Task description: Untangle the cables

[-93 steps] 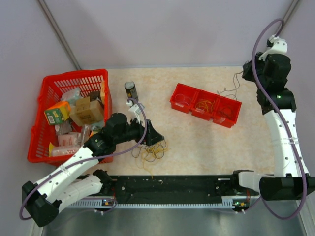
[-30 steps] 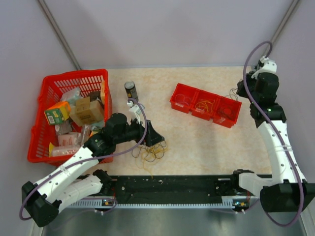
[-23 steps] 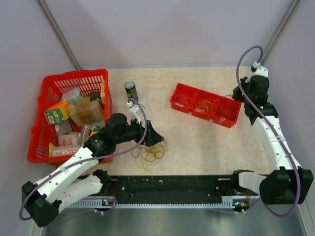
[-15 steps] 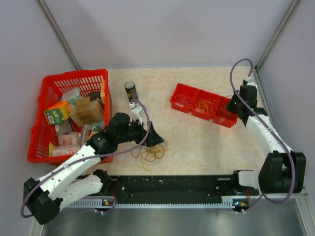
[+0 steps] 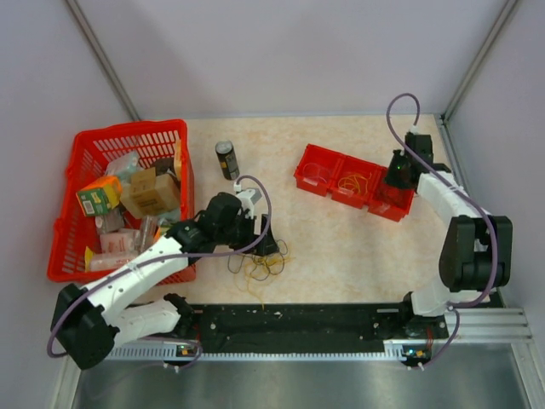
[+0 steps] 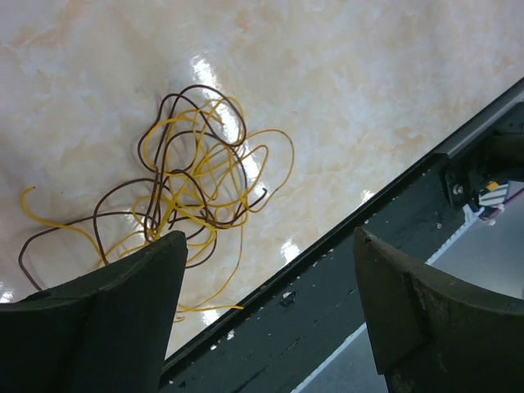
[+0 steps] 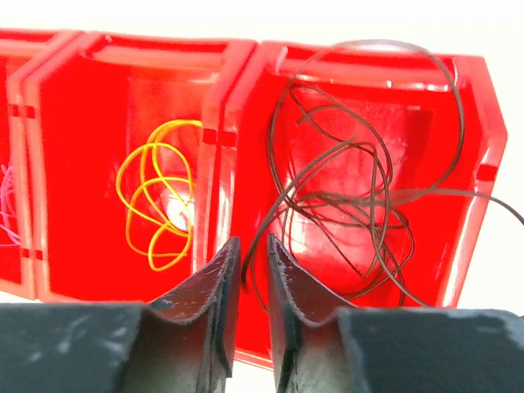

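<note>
Yellow and brown cables (image 6: 192,195) (tangled)

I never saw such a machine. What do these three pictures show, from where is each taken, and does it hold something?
The machine is a left arm and a right arm bolted at a table's near edge. One picture looks down from above; the other two come from a camera on each wrist. The left hand is wide open at a tangle of yellow and brown cables. The right hand is almost closed, a dark strand between its fingers, over a red tray: dark cables lie in one compartment, yellow cables in the next. A red basket and a can stand at the left.
</note>
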Tool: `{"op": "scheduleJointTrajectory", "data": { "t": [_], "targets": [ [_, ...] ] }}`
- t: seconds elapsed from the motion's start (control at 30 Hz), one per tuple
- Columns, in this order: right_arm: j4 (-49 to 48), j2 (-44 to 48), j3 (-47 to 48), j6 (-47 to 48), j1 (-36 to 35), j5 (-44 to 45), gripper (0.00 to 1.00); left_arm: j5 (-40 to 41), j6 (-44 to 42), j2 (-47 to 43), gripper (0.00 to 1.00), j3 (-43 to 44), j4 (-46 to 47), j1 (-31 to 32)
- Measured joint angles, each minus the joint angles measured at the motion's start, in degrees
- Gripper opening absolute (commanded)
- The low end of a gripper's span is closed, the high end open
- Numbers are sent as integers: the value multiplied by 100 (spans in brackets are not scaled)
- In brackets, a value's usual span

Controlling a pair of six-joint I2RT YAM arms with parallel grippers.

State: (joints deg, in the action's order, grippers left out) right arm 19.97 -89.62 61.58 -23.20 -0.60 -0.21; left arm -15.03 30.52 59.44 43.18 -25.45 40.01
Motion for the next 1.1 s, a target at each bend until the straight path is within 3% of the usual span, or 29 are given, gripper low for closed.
{"op": "scheduleJointTrajectory", "data": {
  "t": [0.1, 0.17, 0.23, 0.33, 0.47, 0.57, 0.63, 0.7, 0.73, 0.8, 0.97, 1.1],
  "targets": [
    [332, 76, 328, 236, -31, 17, 60, 107, -72, 411, 89, 170, -199, 0],
    [597, 367, 341, 415, -136, 321, 69, 179, -101, 625, 89, 223, -275, 0],
    [942, 1174, 286, 632, -463, 529, 69, 302, -177, 815, 86, 236, -380, 0],
    [887, 2168, -33, 647, -929, 127, 69, 516, -280, 1001, 79, 258, -472, 0],
    [175, 2870, -1058, 350, -2208, -918, 68, 804, -400, 1491, 60, 365, -509, 0],
    [-745, 2675, -2074, -232, -3132, -1725, 61, 903, -455, 1867, 47, 409, -492, 0],
    [-1416, 2293, -2675, -715, -3541, -2122, 55, 911, -472, 1976, 33, 409, -481, 0],
    [-2065, 1705, -3095, -1189, -3897, -2411, 49, 922, -457, 2002, 7, 409, -448, 0],
    [-2365, 1379, -3200, -1421, -4074, -2509, 48, 933, -472, 1996, 0, 409, -426, 0],
    [-2787, 979, -3235, -1729, -4315, -2640, 50, 979, -479, 1978, 0, 409, -407, 0],
    [-3939, 619, -3228, -2258, -4529, -2863, 71, 1038, -522, 1346, 0, 573, -728, 11],
    [-4468, 439, -3163, -2450, -4531, -2922, 73, 577, -581, 188, 0, 1119, -874, 11]
  ]
}}
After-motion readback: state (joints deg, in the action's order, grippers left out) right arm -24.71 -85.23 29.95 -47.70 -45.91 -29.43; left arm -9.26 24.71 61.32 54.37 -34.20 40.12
